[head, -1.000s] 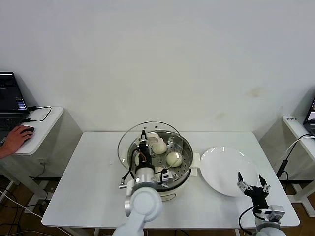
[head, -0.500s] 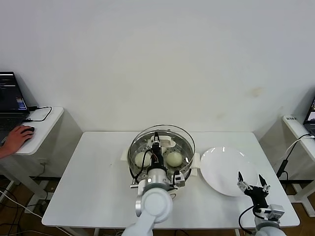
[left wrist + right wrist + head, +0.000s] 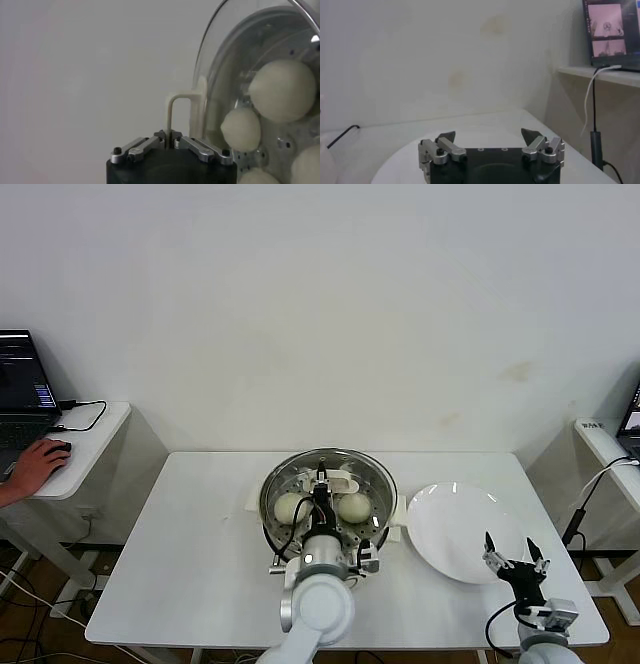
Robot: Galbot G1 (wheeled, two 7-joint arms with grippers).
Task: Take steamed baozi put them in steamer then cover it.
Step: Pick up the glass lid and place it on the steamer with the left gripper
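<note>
White table (image 3: 190, 534) against a plain wall. Left gripper (image 3: 170, 137) is clamped on the cream-white oblong handle (image 3: 186, 112) of the round clear glass cover (image 3: 327, 484), held over the shiny round stainless-steel steamer (image 3: 275, 529) at table centre. Small round cream-white baozi (image 3: 292, 506) sit inside on the perforated tray. Right gripper (image 3: 513, 556) hangs with jaws spread wide, empty, over the near edge of the flat white round plate (image 3: 455, 524) beside the steamer.
</note>
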